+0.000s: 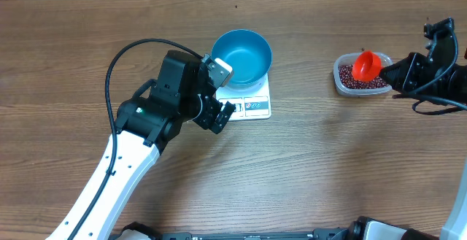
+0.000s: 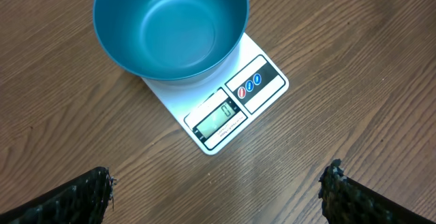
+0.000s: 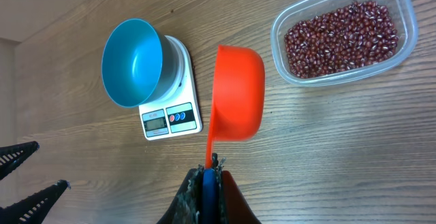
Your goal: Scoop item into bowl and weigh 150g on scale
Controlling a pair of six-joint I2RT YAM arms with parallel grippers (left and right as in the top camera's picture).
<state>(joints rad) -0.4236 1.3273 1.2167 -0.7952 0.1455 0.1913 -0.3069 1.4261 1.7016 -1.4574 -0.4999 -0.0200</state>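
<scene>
Pinched by the right gripper (image 3: 210, 173), the orange-red plastic scoop (image 3: 238, 91) may be twisted by small red-brown beans (image 3: 340, 37) at two o'clock; the left gripper (image 2: 216, 182) is spread.

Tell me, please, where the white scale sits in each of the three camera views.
Overhead: the scale lies just above the picture's centre.
Left wrist: the scale is in the centre, display toward the camera.
Right wrist: the scale is left of centre, beside the orange scoop.
Shared landmark: the blue bowl standing on the scale in every view.
</scene>
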